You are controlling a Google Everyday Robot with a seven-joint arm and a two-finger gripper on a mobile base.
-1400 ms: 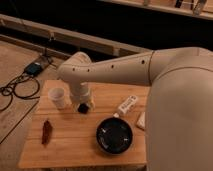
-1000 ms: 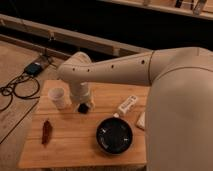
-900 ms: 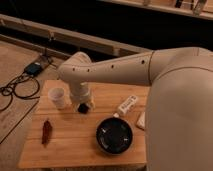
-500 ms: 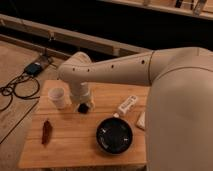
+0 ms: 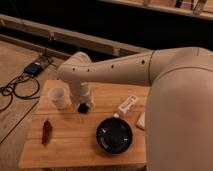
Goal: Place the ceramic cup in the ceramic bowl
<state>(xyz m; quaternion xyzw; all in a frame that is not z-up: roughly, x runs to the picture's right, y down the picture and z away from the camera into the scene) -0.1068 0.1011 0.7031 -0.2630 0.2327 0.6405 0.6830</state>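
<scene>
Camera view: nothing was seen to have shifted, the gripper (image 5: 83, 106), its state not to be told, being held well above the tabletop (image 5: 75, 137) just beside the ceramic cup (image 5: 57, 97), which was left upright well apart from the ceramic bowl (image 5: 114, 135), so the grasp was judged still pending.

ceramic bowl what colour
The wide round ceramic bowl is glossy black, camera view; gripper by the small white ceramic cup.
</scene>
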